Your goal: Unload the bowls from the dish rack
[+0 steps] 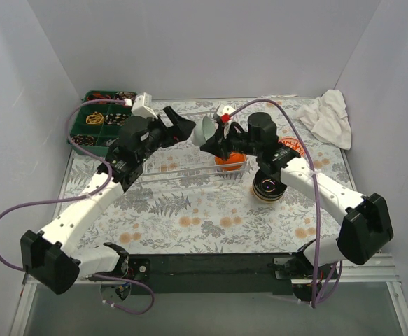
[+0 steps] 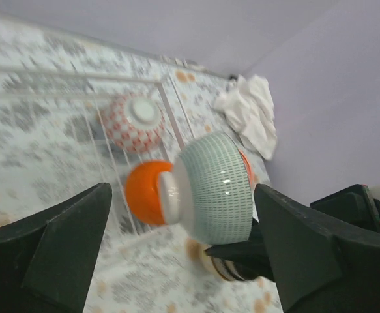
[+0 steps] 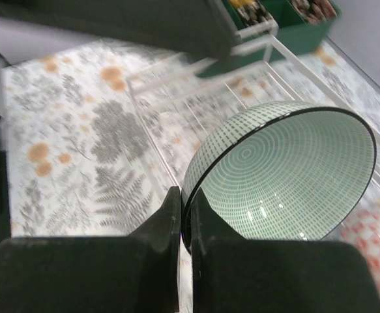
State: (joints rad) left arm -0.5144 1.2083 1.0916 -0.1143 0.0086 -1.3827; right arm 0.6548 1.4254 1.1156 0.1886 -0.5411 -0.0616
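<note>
My right gripper (image 3: 186,218) is shut on the rim of a pale green bowl (image 3: 287,173) and holds it tilted on its side in the air above the white wire dish rack (image 1: 179,166). In the top view that bowl (image 1: 207,128) hangs between the two grippers. My left gripper (image 1: 187,130) is open and empty, just left of the bowl; in its wrist view the bowl (image 2: 219,189) sits between its fingers (image 2: 66,241) without touching them. An orange bowl (image 1: 229,161) and an upturned red-patterned bowl (image 2: 134,120) lie in the rack.
A stack of bowls (image 1: 268,187) stands on the floral tablecloth right of the rack, under the right arm. A green compartment tray (image 1: 100,120) sits at the back left. A crumpled white cloth (image 1: 329,115) lies at the back right.
</note>
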